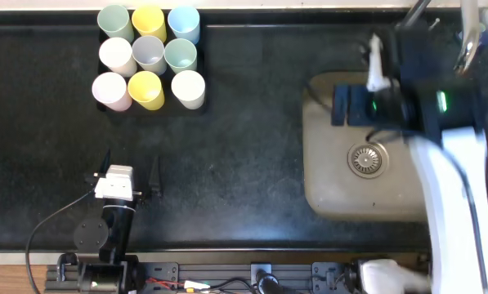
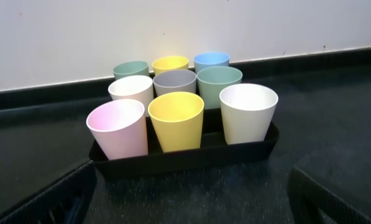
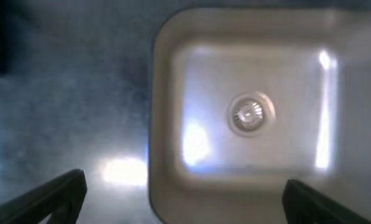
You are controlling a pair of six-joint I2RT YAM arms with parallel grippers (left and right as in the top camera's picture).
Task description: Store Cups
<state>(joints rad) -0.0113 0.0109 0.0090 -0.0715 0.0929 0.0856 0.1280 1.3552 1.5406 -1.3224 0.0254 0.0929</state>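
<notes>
While L wrist faces cups (image 2: 176, 121), R's sees prob. sink (image 3: 284, 81).

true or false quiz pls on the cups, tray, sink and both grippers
1. The tray holds nine cups. True.
2. A cup lies in the sink. False: the basin holds just its drain.
3. The left gripper grips a cup. False: its fingers are open and empty, apart from the tray.
4. The middle cup in the tray is grey. True.
5. The right gripper is over the sink, fingers open. True.
</notes>
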